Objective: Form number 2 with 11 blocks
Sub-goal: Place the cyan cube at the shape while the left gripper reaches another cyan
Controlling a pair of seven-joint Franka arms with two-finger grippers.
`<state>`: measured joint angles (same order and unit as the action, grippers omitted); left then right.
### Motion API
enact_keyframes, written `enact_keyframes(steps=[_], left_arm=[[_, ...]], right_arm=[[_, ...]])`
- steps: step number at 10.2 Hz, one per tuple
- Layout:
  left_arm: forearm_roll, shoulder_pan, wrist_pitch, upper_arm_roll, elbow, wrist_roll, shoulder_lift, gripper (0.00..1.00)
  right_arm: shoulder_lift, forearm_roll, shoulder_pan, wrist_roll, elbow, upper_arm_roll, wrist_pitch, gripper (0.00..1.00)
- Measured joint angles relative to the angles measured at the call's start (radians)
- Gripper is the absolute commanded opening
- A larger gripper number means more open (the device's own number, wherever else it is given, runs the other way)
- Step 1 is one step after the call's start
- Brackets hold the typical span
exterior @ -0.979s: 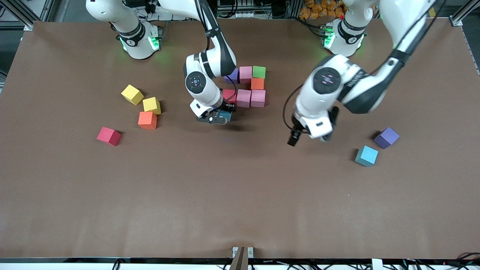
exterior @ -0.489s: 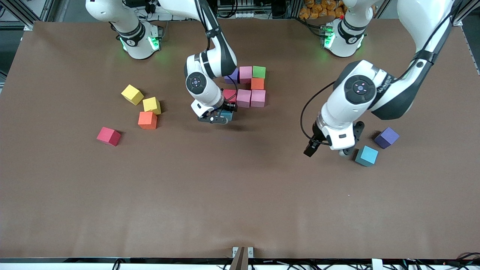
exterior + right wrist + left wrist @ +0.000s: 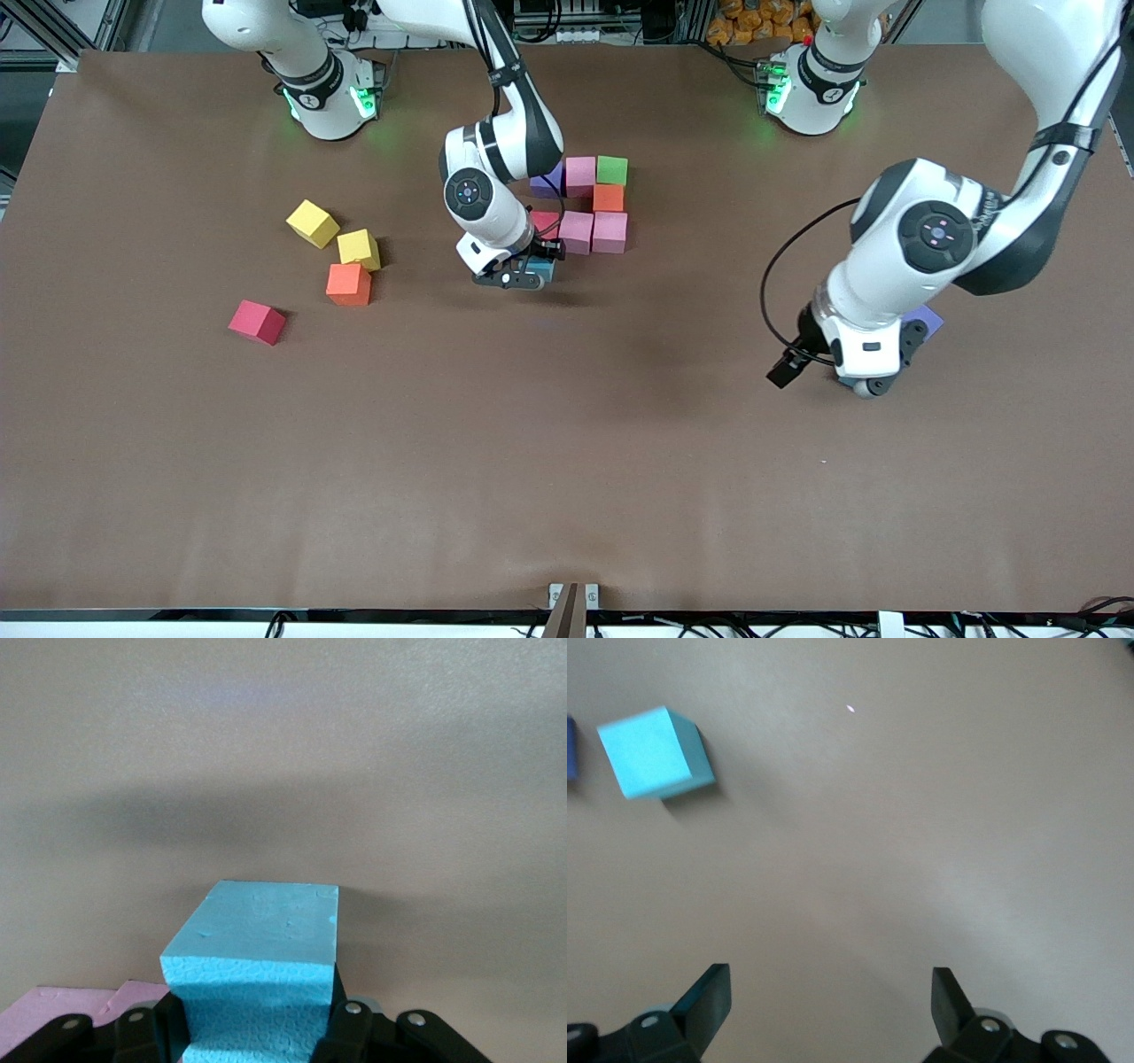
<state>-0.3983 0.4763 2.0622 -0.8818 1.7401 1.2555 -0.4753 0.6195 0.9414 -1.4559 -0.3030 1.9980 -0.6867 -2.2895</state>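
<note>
Right wrist view shows the right gripper point(image 3: 257, 1028) clamped on a light blue cube point(image 3: 257, 979), set low just beside the pink cubes point(image 3: 593, 231) (extending the figure). Left gripper point(image 3: 831, 997), spread wide and empty, hangs over the other light blue cube point(image 3: 653, 751).

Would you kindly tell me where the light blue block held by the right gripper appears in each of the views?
Front view: held light blue block, mid-table, at the block cluster's nearer edge.
Right wrist view: the same block, clamped between the fingers.
Left wrist view: not in it; the open left gripper faces another light blue block.
Shared landmark: the right gripper, in the front and right wrist views.
</note>
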Motion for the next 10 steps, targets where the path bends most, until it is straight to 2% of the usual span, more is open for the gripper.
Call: enact_keyframes(steps=[2,4,6,8,10], left_arm=[[0.000,-0.001,-0.017,0.085,0.001,-0.217,0.001,1.00],[0.023,0.001,-0.016,0.161,0.000,-0.398,0.001,1.00],[0.044,-0.006,-0.013,0.207,0.000,-0.533,0.005,1.00],[0.084,-0.043,-0.001,0.313,0.000,-0.710,0.020,1.00],[0.111,-0.062,0.024,0.382,0.000,-0.898,0.027,1.00]], right_arm=[[0.000,0.000,0.001,0.000,0.000,0.000,0.000,1.00],[0.000,0.008,0.004,-0.017,0.000,0.003,0.001,1.00],[0.001,0.018,0.006,-0.086,-0.004,0.015,0.006,1.00],[0.001,0.018,0.010,-0.143,-0.030,0.016,0.024,1.00],[0.000,0.018,0.025,-0.146,-0.043,0.006,0.045,1.00]])
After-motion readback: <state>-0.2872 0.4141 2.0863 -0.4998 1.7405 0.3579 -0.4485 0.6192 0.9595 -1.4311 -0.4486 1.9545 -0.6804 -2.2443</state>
